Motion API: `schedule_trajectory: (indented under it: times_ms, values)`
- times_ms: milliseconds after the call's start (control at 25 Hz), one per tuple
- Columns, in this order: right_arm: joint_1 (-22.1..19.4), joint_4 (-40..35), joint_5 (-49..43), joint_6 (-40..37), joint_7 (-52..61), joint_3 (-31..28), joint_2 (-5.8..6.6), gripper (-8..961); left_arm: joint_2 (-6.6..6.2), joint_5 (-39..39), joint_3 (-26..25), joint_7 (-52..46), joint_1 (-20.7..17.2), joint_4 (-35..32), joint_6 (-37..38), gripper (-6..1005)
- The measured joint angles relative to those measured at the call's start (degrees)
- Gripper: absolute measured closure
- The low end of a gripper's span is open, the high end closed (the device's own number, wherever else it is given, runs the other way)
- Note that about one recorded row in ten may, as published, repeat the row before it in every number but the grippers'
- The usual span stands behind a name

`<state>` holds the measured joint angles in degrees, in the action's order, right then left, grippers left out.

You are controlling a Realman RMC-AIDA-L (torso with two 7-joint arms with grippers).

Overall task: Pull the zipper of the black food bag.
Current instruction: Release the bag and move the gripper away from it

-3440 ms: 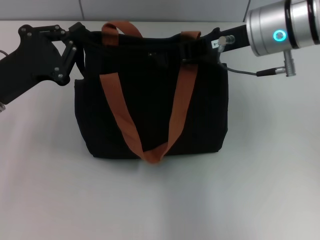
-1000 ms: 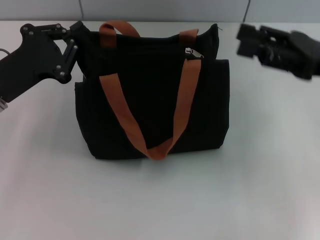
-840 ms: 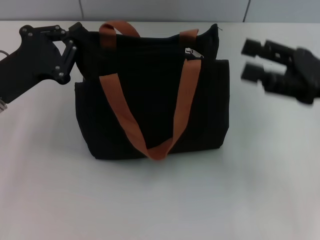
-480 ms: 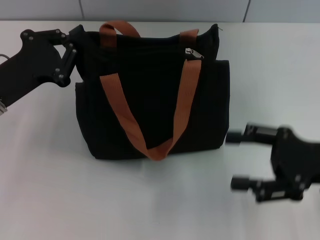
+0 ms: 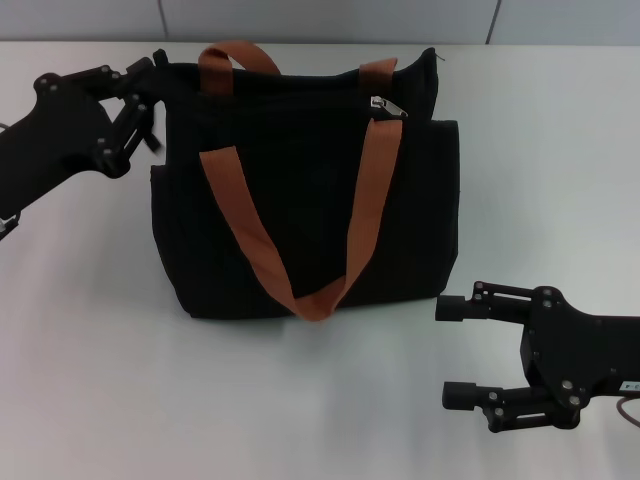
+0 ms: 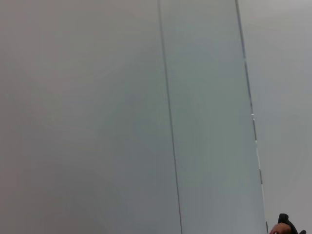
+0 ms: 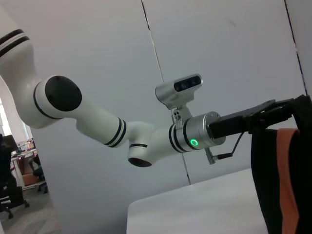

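The black food bag (image 5: 300,200) stands upright in the middle of the table, its rust-brown straps (image 5: 250,230) hanging down its front. The zipper (image 5: 388,106), a small silver pull tab, lies at the top right of the bag beside the right strap. My left gripper (image 5: 150,98) is at the bag's top left corner, nearly closed, its lower finger blurred. In the right wrist view that gripper (image 7: 275,109) reaches the bag's top edge (image 7: 270,165). My right gripper (image 5: 448,350) is low at the front right, open and empty, clear of the bag.
The white table (image 5: 300,400) spreads in front of the bag and to both sides. A grey panelled wall (image 6: 165,117) fills the left wrist view. The left arm's white links (image 7: 122,136) span the right wrist view.
My right gripper has swung from the bag's top right, near the zipper, down to the table's front right. The left gripper's fingers have spread a little and shifted slightly left. The bag stays put.
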<state>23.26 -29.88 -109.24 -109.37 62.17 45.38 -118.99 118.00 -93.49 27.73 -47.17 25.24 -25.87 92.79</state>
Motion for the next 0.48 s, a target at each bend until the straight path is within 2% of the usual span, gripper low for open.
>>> schedule_trajectory:
  times_ms: [200,240,280,320,360,400,440,480]
  values:
    - [0.1,0.2,0.0,0.6,0.0,0.1,-0.06,136,-0.76,-1.8,1.3,-7.9,-1.3,-4.2,0.4,811]
    - [0.2,0.3,-0.1,1.2,0.0,0.2,-0.08,136,-1.30,-3.1,2.1,-11.3,-1.5,-6.1,1.0,810]
    - [0.3,0.5,-0.1,1.5,0.0,0.2,-0.09,136,-2.37,-5.5,3.1,-16.4,-1.7,-8.9,2.1,810]
    - [0.5,0.8,-0.1,1.8,0.0,0.3,-0.09,136,-2.37,-5.5,3.1,-16.4,-1.7,-8.9,2.1,777]
    - [0.6,1.1,-0.1,2.2,0.0,0.3,-0.10,136,-3.70,-8.2,3.6,-21.3,-1.7,-11.2,4.2,745]
    - [0.6,1.1,-0.1,2.2,0.0,0.3,-0.10,136,-3.70,-8.2,3.6,-21.3,-1.7,-11.2,4.2,712]
    - [1.0,1.6,-0.5,2.9,0.0,0.3,-0.10,136,-5.29,-10.8,3.8,-25.9,-1.4,-13.0,7.2,679]
    - [1.0,1.6,-0.5,2.9,0.0,0.3,-0.10,136,-5.29,-10.8,3.8,-25.9,-1.4,-13.0,7.2,647]
